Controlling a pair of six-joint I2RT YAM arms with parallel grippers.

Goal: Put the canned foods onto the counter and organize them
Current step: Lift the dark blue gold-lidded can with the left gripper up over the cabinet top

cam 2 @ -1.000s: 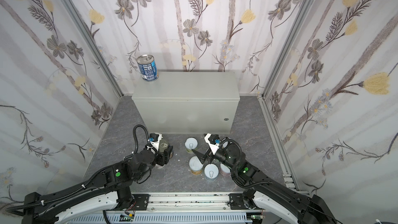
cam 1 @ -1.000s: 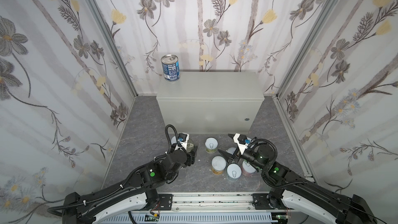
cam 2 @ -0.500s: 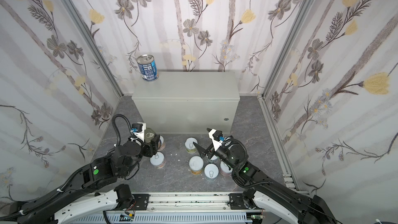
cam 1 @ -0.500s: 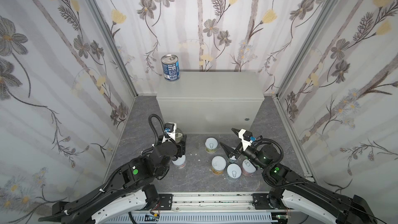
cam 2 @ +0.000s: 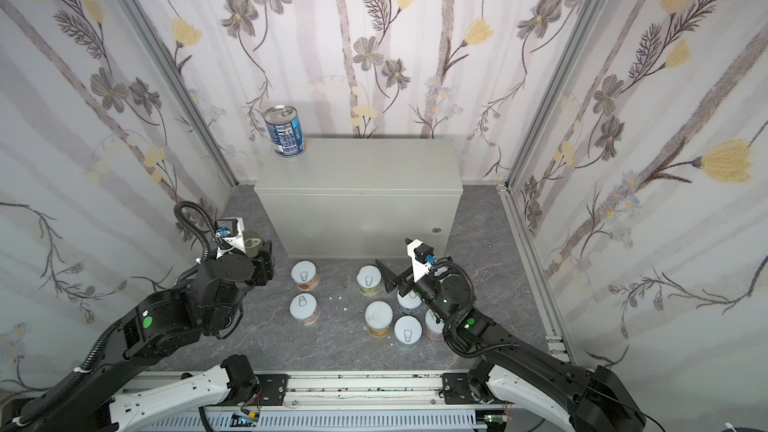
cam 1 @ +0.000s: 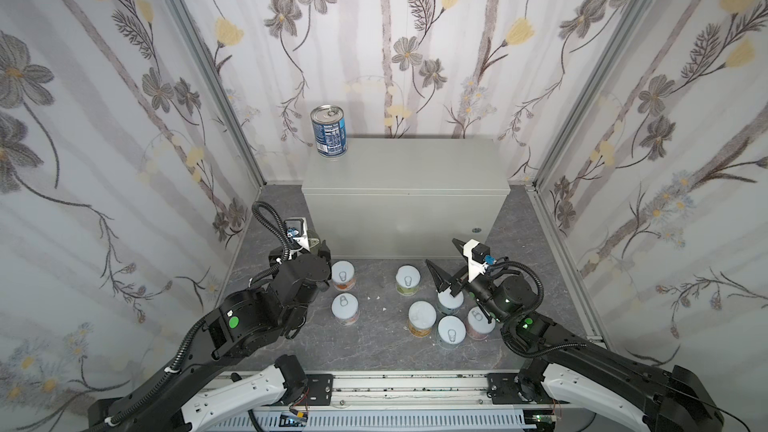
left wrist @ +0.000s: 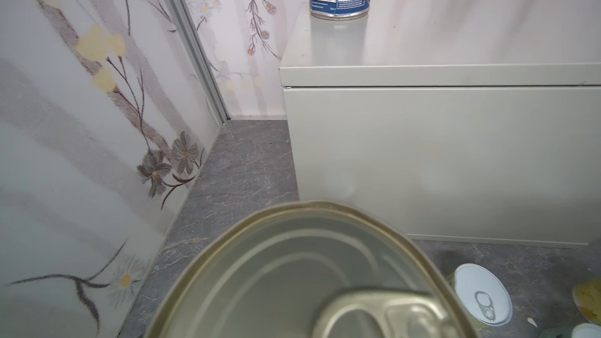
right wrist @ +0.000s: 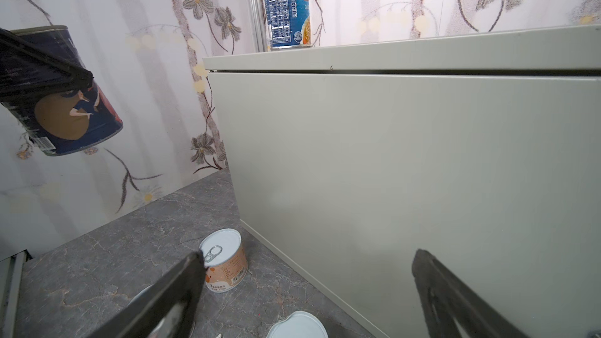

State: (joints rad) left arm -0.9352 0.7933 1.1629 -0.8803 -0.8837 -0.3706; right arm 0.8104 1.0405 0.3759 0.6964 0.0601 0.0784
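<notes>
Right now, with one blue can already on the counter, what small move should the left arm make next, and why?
Probably lift the held can higher and over the counter: the left gripper has its jaws shut on it, off the floor, beside the counter's front corner.

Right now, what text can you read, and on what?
"Nutrition Facts": tall dark-blue can on the light-grey metal counter.
"100 230": same can's panel.
"PR": same can, brand cut off.
Short orange-labelled white-lidded can: print too small.
Lifted dark-blue can in the left gripper: label unreadable.
</notes>
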